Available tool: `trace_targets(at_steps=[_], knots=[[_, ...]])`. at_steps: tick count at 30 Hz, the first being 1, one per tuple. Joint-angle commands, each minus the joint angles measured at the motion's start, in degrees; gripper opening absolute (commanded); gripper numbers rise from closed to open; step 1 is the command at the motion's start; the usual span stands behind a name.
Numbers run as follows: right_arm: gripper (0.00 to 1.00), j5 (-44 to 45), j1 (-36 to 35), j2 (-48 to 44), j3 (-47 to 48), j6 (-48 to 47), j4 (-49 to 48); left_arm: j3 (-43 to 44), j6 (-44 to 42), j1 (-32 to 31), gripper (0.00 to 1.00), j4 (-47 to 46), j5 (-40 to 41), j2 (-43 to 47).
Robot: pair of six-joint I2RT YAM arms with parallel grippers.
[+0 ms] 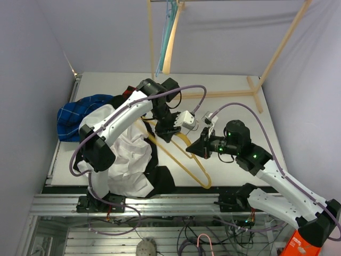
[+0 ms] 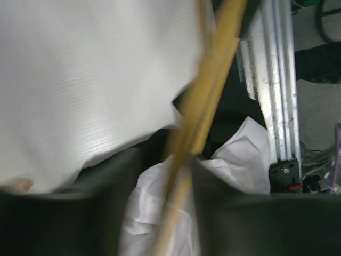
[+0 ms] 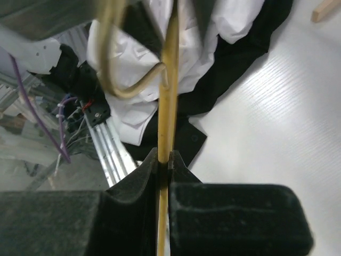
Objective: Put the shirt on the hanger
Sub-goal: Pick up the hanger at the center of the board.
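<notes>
The shirt (image 1: 133, 160) lies heaped at the table's left, not yet on the hanger (image 3: 168, 112). The left gripper (image 1: 168, 133) has its jaws apart astride the hanger's rod without pinching it, while the right gripper (image 3: 164, 160) is clamped tight on that rod. This looks like positioning the hanger; next, one hanger shoulder must slip inside the collar.

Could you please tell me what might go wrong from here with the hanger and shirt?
The right fingers pinch only the slim rod of the thin yellow triangular hanger, so it may twist or slip. The left fingers straddle that rod close to the large white shirt and could catch cloth. The black garment touches the shirt and might drag along.
</notes>
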State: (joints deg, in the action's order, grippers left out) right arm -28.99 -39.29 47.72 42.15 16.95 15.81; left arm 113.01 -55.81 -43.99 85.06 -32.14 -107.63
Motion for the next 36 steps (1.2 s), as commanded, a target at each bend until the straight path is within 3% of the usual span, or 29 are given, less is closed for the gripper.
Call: trace_targets(at_steps=[1, 6, 7, 10, 12, 16, 23, 31, 34, 36], knots=[[0.0, -1.23, -0.42, -1.14, 0.33, 0.16, -4.2, 1.58, -0.57, 0.34, 0.1, 0.9, -3.55, -0.74], [0.01, -0.98, -0.41, -1.18, -1.38, 0.75, -5.27, 0.97, -0.85, 0.63, 0.07, 0.99, -4.42, 0.86], [0.08, -0.87, -0.39, -1.49, -1.7, 0.79, -5.45, 0.83, -0.94, 0.97, 0.07, 1.05, -5.19, 1.48], [0.49, -0.44, -0.36, -2.81, -2.43, 0.31, -5.51, 0.88, -1.28, 3.12, 0.07, 1.08, -7.72, 2.91], [0.58, -0.13, -0.35, -4.28, -3.08, -0.04, -5.21, 1.14, -1.48, 4.31, 0.07, 1.03, -7.94, 3.33], [0.6, -0.66, -0.37, -5.98, -4.69, 0.02, -5.63, 0.64, -2.3, 5.93, 0.07, 1.19, -8.81, 4.35], [0.47, -4.59, -0.39, -3.36, -5.27, 0.52, -7.85, -1.4, -2.58, 6.02, 0.07, 1.24, -10.31, 7.13], [0.41, -2.74, -0.6, -3.38, -6.03, 0.8, -8.49, -1.31, -2.6, 7.6, 0.07, 1.17, -10.75, 9.72], [0.29, -2.48, -0.54, -3.17, -6.12, 0.86, -8.87, -1.98, -2.71, 7.98, 0.07, 1.16, -11.25, 10.36], [0.03, -1.48, -0.53, -3.21, -6.16, 1.18, -9.81, -2.28, -2.28, 8.08, 0.07, 1.1, -11.24, 10.23]])
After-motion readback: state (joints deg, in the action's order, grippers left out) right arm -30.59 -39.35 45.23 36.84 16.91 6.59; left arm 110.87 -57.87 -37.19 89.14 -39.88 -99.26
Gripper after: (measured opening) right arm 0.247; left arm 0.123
